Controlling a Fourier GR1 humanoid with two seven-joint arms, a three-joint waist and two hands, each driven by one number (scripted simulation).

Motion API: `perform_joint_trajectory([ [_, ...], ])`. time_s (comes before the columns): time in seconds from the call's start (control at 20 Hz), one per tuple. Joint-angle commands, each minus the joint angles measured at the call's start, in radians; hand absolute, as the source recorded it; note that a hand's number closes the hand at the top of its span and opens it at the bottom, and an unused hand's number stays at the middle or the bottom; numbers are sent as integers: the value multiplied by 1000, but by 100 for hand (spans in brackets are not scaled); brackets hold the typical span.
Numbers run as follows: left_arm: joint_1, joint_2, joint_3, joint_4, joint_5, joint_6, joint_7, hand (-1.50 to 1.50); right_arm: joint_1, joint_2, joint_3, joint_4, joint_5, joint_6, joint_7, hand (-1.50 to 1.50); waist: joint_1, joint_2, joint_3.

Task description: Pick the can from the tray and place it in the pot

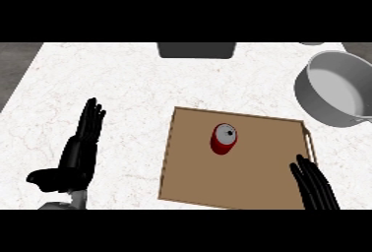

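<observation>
I see the can (224, 139) upright mid-tray (190, 162); the pot (335, 88) sits at two o'clock from it. I judge it light, stiff and slick, best wrapped around its side. My right hand (314, 183) lies at four o'clock from it, fingers straight, holding nothing. My left hand (76, 150) rests open at nine.

Small red cylindrical can with a pale silver lid (224, 139): standing upright near the middle of the tray, slightly toward its far edge, touched by neither hand. Flat brown rectangular tray with a thin raised rim (190, 162): lying on the white counter, slightly skewed. Large grey round metal pot (328, 106): upright beyond the tray's far right corner, apart from it; its interior shows nothing inside.
</observation>
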Motion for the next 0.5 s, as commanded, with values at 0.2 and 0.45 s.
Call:
perform_joint_trajectory([
  [0.2,-17,-12,3,29,-13,-12,-2,0,-223,35,284,5,305,205,561,-150,5,-2,3],
  [0.45,27,-19,24,-2,-16,-18,-14,0,-426,36,185,241,197,204,631,-150,2,-4,6],
])
